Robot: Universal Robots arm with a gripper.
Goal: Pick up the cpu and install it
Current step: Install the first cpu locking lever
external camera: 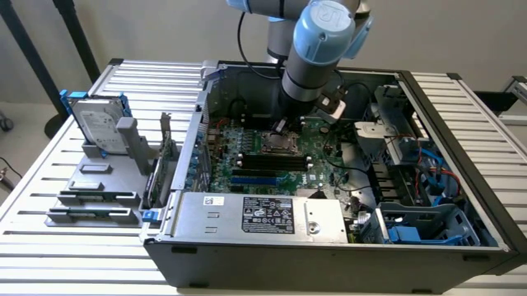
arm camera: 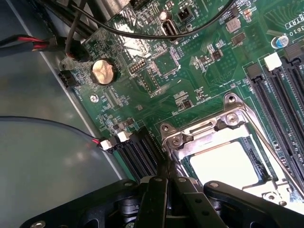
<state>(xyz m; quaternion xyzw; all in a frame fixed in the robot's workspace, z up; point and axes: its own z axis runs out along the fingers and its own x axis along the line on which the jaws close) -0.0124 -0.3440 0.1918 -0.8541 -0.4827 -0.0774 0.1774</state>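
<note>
Just beside end effector [arm camera: 164, 178]: cpu [arm camera: 223, 164].

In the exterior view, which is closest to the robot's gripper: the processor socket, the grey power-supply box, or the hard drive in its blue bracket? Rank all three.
1. CPU socket, just below the gripper, mid-motherboard.
2. Power-supply box, at the case's front edge.
3. Hard drive, outside the case, at the exterior view's left.

The arm [external camera: 317, 43] has light blue plastic joint caps over grey metal tube segments, with a black cable running beside it. The gripper [arm camera: 164, 183] is matte black, its linkage pinned with round silver screws, its fingers [arm camera: 156, 199] narrow and dark.
</note>
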